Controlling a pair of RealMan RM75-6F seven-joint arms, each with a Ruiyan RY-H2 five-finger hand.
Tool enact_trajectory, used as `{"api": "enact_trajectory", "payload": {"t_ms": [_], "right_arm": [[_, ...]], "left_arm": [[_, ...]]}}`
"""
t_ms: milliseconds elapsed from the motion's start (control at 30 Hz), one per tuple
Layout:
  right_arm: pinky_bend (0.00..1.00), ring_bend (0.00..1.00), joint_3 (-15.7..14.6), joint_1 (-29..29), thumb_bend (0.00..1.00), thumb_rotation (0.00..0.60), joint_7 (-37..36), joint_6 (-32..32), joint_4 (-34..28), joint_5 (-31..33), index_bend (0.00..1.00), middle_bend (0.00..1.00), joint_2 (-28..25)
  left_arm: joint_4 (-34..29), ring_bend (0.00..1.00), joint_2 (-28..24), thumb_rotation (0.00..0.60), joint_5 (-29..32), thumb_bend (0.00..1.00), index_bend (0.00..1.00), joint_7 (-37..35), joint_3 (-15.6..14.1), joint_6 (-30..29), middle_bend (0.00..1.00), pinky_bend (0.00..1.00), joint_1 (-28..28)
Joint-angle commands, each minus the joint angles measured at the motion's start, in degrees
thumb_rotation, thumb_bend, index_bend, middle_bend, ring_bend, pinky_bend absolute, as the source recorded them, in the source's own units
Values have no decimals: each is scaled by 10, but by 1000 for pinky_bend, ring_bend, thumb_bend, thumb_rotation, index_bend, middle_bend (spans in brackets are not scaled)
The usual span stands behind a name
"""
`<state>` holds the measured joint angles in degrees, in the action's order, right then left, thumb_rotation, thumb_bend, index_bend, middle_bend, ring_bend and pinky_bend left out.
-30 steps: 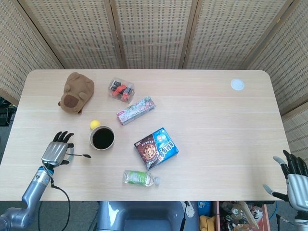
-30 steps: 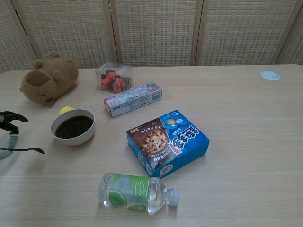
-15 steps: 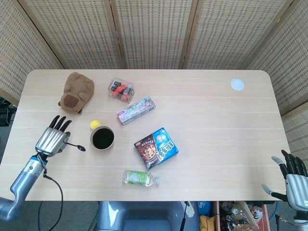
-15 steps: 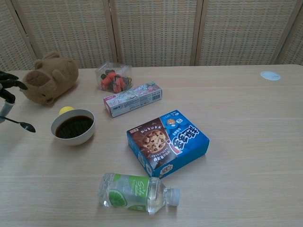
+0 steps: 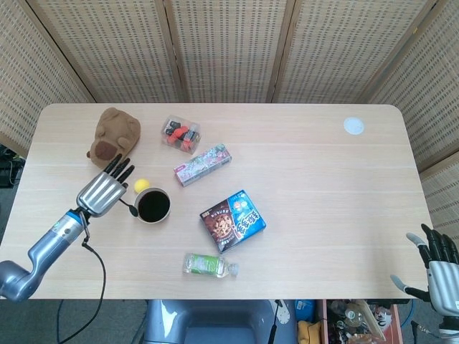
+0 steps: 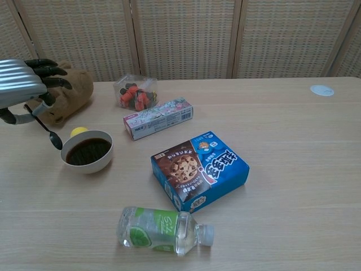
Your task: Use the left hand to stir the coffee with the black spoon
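Robot hand (image 6: 22, 84), black spoon (image 6: 48, 130) now nearer cup (image 6: 87, 151).

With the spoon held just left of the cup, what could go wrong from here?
1. The cup is nearly full of coffee; a fast dip of the spoon could slop it over the rim.
2. The left robot hand seems to hold the spoon only by the handle's end, so it might slip or twist.
3. The yellow ball sits right behind the cup and could get knocked away.
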<state>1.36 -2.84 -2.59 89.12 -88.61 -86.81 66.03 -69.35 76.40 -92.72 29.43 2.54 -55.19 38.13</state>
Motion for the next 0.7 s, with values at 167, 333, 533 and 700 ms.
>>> {"api": "enact_trajectory", "payload": {"t_ms": [167, 333, 533, 700], "right_arm": [[69, 0, 0, -2, 261, 475, -4, 2, 4, -1, 210, 112, 2], [69, 0, 0, -3, 262, 474, -9, 3, 8, 0, 210, 112, 3], [69, 0, -1, -6, 261, 475, -15, 3, 13, 4, 210, 112, 4], [69, 0, -1, -8, 262, 472, -21, 3, 18, 6, 210, 112, 5]], "left_arm": [[39, 0, 35, 600, -44, 398, 667, 60, -23, 34, 147, 0, 44], [57, 0, 62, 600, -55, 401, 668, 87, -29, 50, 147, 0, 62], [77, 0, 94, 600, -48, 402, 668, 110, -18, 42, 147, 0, 70], [91, 0, 111, 600, -43, 402, 668, 131, -12, 43, 147, 0, 80]]}}
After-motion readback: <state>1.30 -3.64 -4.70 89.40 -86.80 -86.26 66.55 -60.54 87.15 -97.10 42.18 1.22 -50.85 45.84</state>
